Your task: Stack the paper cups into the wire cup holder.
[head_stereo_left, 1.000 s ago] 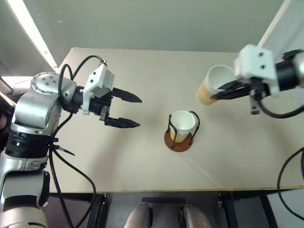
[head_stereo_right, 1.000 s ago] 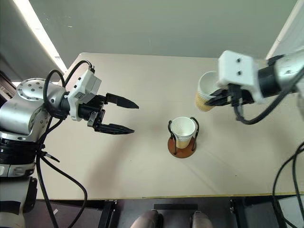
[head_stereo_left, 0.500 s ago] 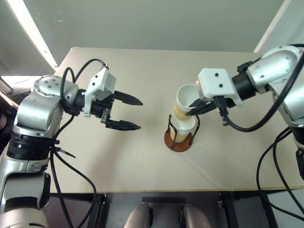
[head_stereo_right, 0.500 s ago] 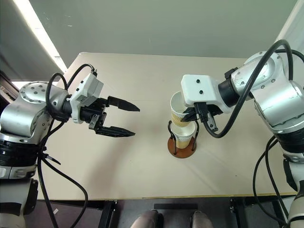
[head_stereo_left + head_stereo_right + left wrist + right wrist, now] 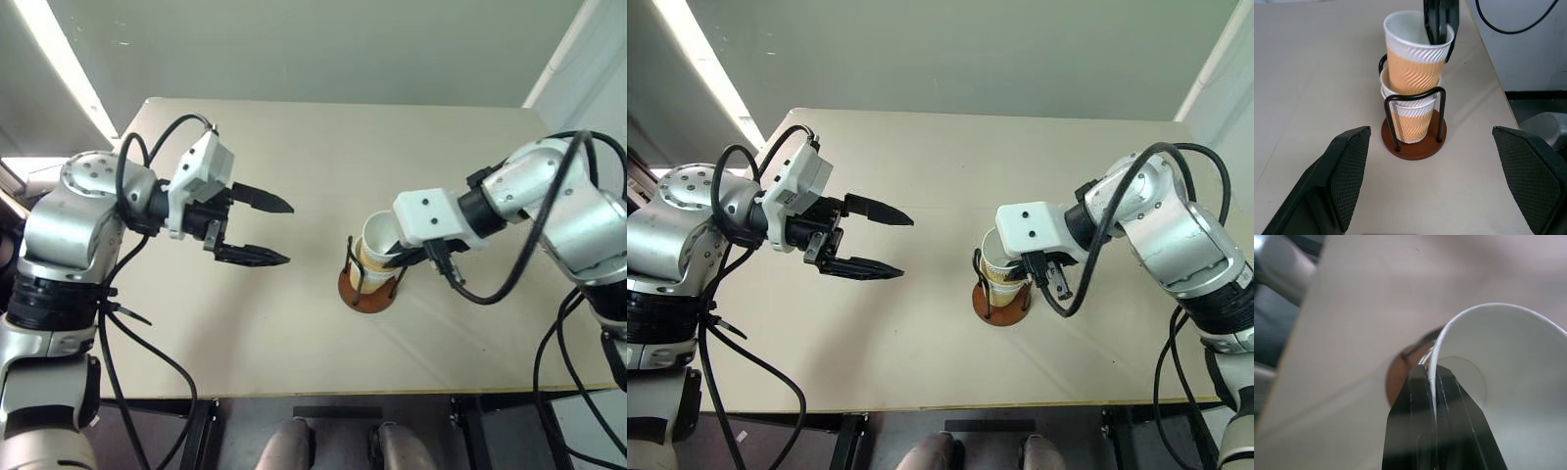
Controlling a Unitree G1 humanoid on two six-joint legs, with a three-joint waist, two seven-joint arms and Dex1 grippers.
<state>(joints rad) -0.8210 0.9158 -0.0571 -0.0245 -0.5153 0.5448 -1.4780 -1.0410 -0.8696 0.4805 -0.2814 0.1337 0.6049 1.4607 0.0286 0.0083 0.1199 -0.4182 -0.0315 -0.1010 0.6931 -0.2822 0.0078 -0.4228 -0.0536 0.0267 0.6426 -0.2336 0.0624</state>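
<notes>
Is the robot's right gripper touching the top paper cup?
Touching. In the right wrist view, the right gripper pinches the top paper cup by its rim, one finger inside, one outside.

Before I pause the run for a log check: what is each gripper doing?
Left gripper: open, empty.
Right gripper: shut on the top paper cup's rim, over the wire cup holder.

The right gripper (image 5: 1434,382) swung in from the far right of the table, carrying its paper cup (image 5: 1417,54) pinched by the rim. It came across and down over the wire cup holder (image 5: 1414,139), and the cup went part way into the cups already nested there (image 5: 1411,122), leaning a little, its upper half above the wire loops.
</notes>
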